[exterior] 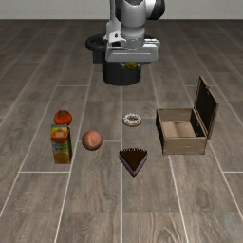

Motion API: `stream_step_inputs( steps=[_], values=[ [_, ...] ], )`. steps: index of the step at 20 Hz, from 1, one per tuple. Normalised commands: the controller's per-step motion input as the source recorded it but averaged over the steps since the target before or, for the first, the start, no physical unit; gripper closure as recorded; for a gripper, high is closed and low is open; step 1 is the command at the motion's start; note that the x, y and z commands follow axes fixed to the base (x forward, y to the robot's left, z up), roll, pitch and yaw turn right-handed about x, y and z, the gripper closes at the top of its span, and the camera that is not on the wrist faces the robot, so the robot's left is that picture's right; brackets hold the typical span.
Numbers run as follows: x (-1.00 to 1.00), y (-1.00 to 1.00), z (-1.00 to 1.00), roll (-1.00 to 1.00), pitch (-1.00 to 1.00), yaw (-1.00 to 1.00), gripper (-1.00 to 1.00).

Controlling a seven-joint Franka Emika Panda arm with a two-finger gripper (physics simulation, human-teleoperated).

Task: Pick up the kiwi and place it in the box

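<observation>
Nearest the camera lies a dark chocolate cake wedge (133, 160), well forward of the pincer (123, 74) and almost straight ahead of it, its point turned toward the viewer. Farther from the pincer toward the exterior view's left stands a juice carton (62, 147), upright, with an orange-red round fruit (63, 118) just behind it on the pincer's side; whether the two touch cannot be told.

Between the carton and the cake wedge sits the kiwi (91, 140), shown as a round pinkish-brown fruit. It rests on the counter (190, 204), well forward of the pincer and a little toward the exterior view's left, clear of every neighbour.

A small pale ring (132, 120) lies directly forward of the pincer, closer to it than the cake wedge. Off toward the exterior view's right, and also well forward, is the wooden box (182, 142), its lid (205, 104) swung up and standing open on the far right side.

The pincer hangs high under the arm (133, 24), pointing down, well apart from all of these. Whether it is wide or narrow cannot be told from this angle.
</observation>
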Motion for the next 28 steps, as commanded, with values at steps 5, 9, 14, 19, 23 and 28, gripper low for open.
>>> stream_step_inputs(
  steps=[5, 9, 14, 19, 23, 28],
  values=[
    [0.0, 1.0, 0.0, 0.0, 0.0, 0.0, 1.0],
    [0.0, 1.0, 0.0, 0.0, 0.0, 0.0, 1.0],
    [0.4, 0.6, 0.0, 0.0, 0.0, 0.0, 1.0],
    [1.0, 0.0, 0.0, 0.0, 0.0, 0.0, 1.0],
    [1.0, 0.0, 0.0, 0.0, 0.0, 0.0, 1.0],
    [1.0, 0.0, 0.0, 0.0, 0.0, 0.0, 1.0]
  ],
)
